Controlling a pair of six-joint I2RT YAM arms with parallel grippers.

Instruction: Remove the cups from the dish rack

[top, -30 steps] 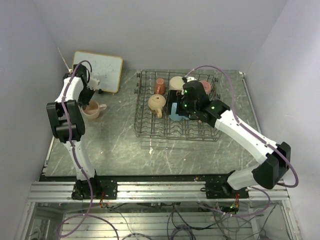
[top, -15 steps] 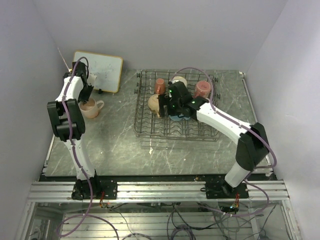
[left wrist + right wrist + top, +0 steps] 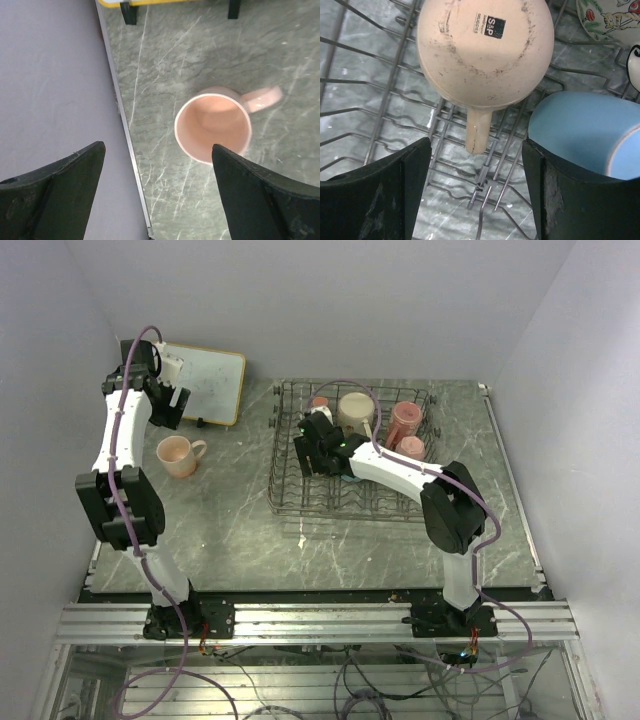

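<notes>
From above, one pink cup [image 3: 178,455] stands on the bench [image 3: 230,530], the rest in the dish rack [image 3: 283,490]. Our left tool [image 3: 157,147] hangs spread, empty, over it. Our right tool [image 3: 476,145], spread, straddles the handle [image 3: 476,130] of an upturned cream cup [image 3: 485,50]: stiff, slick, chippable ceramic, so we'd pinch that handle squarely.

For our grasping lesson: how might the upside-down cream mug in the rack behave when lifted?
The mug looks like glazed ceramic: probably rigid, breakable, somewhat slippery. Its handle sticks out sideways, so the rack might snag it.
</notes>
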